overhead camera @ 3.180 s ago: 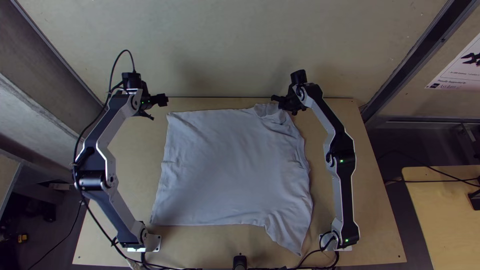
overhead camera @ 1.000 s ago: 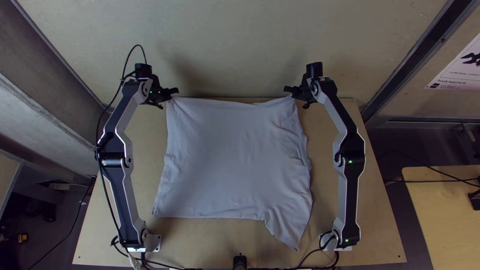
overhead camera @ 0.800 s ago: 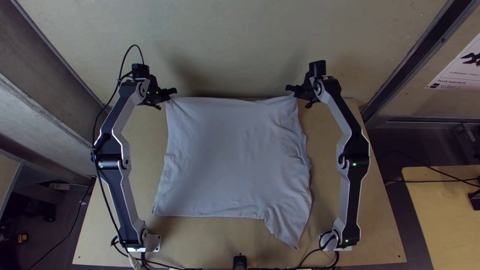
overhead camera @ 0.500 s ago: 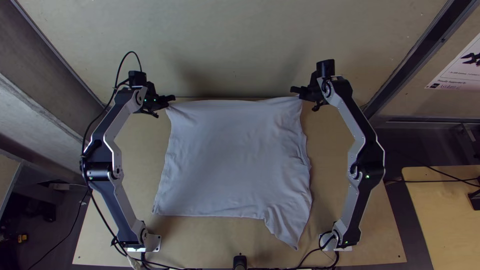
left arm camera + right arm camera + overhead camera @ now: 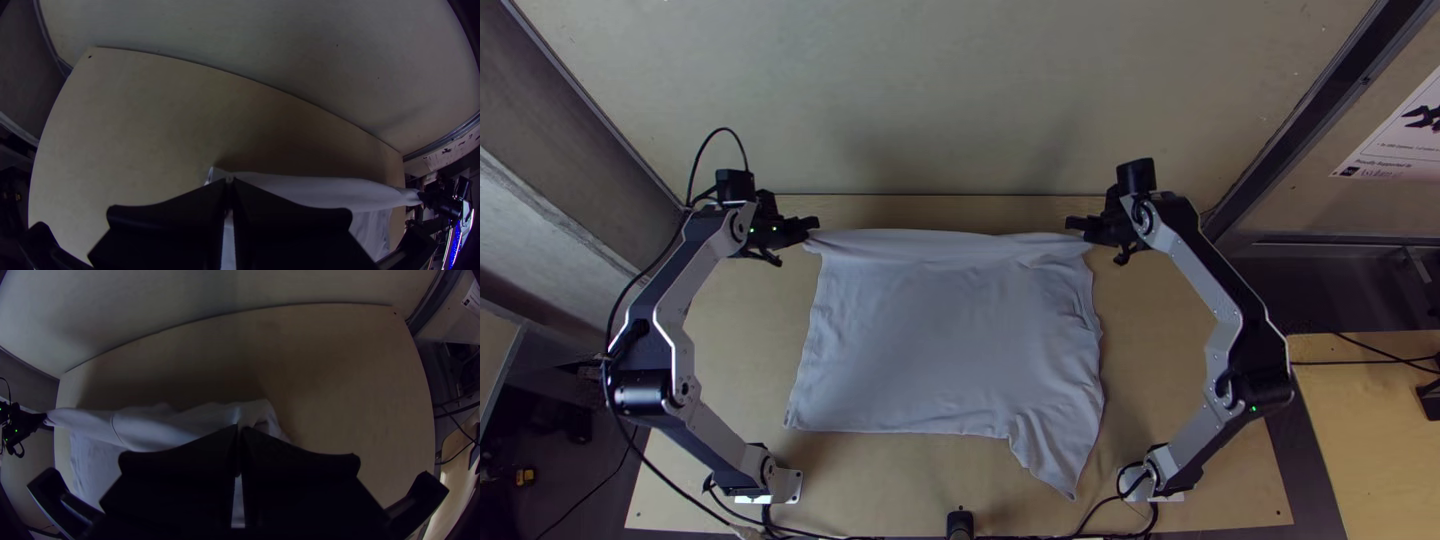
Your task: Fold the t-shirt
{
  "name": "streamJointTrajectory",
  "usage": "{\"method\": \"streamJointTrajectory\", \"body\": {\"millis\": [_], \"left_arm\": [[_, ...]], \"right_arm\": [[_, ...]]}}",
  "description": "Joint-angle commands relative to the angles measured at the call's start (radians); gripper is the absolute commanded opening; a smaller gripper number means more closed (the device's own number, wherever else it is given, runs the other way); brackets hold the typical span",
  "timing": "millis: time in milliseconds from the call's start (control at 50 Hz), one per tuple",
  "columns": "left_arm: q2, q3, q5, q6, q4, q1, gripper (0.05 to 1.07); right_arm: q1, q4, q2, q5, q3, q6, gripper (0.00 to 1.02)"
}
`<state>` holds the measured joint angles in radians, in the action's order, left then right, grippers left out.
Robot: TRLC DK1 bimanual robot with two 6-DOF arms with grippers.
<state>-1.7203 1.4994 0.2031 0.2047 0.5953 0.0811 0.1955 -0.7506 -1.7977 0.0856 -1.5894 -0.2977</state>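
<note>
White-grey cloth t-shirt (image 5: pixel 950 340) on light wooden table (image 5: pixel 742 345), mostly spread, light wrinkles, more creased along right side; near-right part sticks out as a pointed flap toward near edge; far edge runs as a smooth band between the two grippers, looks raised, shadow beyond it on table.

Left gripper, black, wide flat fingers (image 5: pixel 813 228), at far-left corner of shirt; jaws closed on that corner, fingertips together over cloth in left wrist view.

Right gripper, same black type (image 5: pixel 1074 224), at far-right corner; jaws closed on cloth there, corner hanging just past the tips in right wrist view.

Black cylindrical object (image 5: pixel 960 523) at middle of near edge; white printed sheet (image 5: pixel 1398 135) on right wall; second light wooden table (image 5: pixel 1370 440) off to the right.
</note>
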Motion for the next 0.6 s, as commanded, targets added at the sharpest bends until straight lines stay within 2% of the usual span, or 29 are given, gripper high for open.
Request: {"method": "streamJointTrajectory", "body": {"millis": [0,180,520,580], "left_arm": [[0.076,-0.073,0.009,-0.037,-0.002,0.02,0.08],[0.131,-0.18,0.009,-0.076,-0.003,0.02,0.08],[0.146,-0.32,-0.005,-0.076,-0.061,-0.027,0.08],[0.145,-0.334,-0.008,-0.076,-0.072,-0.032,0.11]], "right_arm": [[0.007,0.017,0.084,-0.02,0.091,0.006,0.02],[0.005,0.062,0.176,-0.02,0.25,0.009,0.02],[-0.002,0.189,0.236,-0.02,0.513,0.006,0.02],[-0.002,0.212,0.232,-0.02,0.548,0.003,0.02]]}}
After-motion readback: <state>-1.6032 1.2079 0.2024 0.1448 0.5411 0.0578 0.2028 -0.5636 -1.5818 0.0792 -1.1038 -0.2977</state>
